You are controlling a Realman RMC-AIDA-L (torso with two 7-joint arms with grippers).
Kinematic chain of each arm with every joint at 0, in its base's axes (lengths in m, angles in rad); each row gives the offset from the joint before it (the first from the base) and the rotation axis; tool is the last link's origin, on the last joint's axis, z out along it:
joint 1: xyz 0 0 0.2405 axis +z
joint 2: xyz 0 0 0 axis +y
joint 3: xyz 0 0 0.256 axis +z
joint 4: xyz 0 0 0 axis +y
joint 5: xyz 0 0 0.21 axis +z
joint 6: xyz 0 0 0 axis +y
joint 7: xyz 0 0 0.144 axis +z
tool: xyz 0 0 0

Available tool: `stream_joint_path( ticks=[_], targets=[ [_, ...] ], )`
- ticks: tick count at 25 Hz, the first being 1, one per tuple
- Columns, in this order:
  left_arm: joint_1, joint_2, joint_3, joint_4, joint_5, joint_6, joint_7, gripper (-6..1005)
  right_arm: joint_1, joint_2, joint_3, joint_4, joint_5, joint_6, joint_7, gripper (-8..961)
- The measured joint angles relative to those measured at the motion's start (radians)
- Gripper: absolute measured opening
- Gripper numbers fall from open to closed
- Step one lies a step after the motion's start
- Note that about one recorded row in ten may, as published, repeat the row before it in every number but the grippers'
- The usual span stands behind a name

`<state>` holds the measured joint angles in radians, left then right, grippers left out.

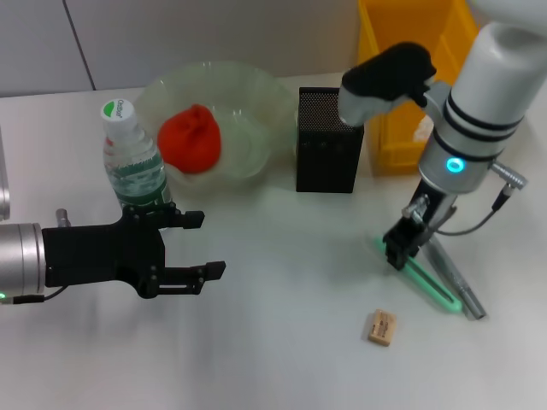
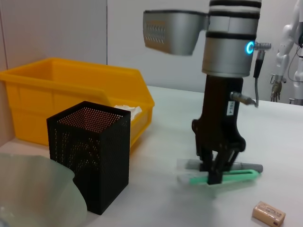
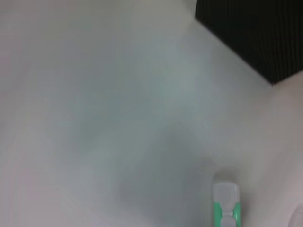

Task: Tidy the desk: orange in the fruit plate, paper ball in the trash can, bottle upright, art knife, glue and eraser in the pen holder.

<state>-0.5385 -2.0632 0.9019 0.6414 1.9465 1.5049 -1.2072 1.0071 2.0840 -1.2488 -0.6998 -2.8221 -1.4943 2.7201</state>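
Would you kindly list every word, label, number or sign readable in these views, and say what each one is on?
None can be read with certainty.
Water bottle cap: a small printed word, too blurred to read.
Water bottle's green label: print too small to read.
Eraser: faint markings, illegible in both the head and left wrist views.
Right arm's gripper body: a small white sticker, unreadable.
Art knife, pen holder, yellow bin: no text visible.
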Motion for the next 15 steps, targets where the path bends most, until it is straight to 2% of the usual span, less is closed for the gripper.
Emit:
stream_joint_path(
  ticks=[4, 5, 9, 12, 13, 14, 15],
  targets=[
    [0.000, 0.000, 0.000, 0.002, 0.000, 0.000, 0.000, 800, -0.033, -0.005, 0.027, -0.099, 0.046, -0.020, -0.035, 173],
    [0.000, 0.000, 0.000, 0.002, 0.000, 0.000, 0.000, 799, -0.052, -0.006, 0.068, -0.149, 0.076, -0.039, -0.080, 172],
    [-0.005, 0.001, 0.000, 0.003, 0.000, 0.000, 0.000, 799, -0.083, -0.007, 0.129, -0.202, 0.145, -0.056, -0.161, 172],
    [-0.009, 0.001, 0.000, 0.004, -0.001, 0.000, 0.000, 799, -0.124, -0.008, 0.180, -0.245, 0.226, -0.061, -0.255, 172],
    [-0.013, 0.001, 0.000, 0.004, -0.002, 0.000, 0.000, 799, -0.157, -0.011, 0.218, -0.265, 0.299, -0.061, -0.335, 172],
    [-0.013, 0.001, 0.000, 0.004, -0.002, 0.000, 0.000, 799, -0.157, -0.011, 0.218, -0.265, 0.299, -0.061, -0.335, 172],
    [-0.016, 0.001, 0.000, 0.004, -0.002, 0.000, 0.000, 799, -0.192, -0.013, 0.257, -0.275, 0.378, -0.060, -0.427, 172]
  ],
)
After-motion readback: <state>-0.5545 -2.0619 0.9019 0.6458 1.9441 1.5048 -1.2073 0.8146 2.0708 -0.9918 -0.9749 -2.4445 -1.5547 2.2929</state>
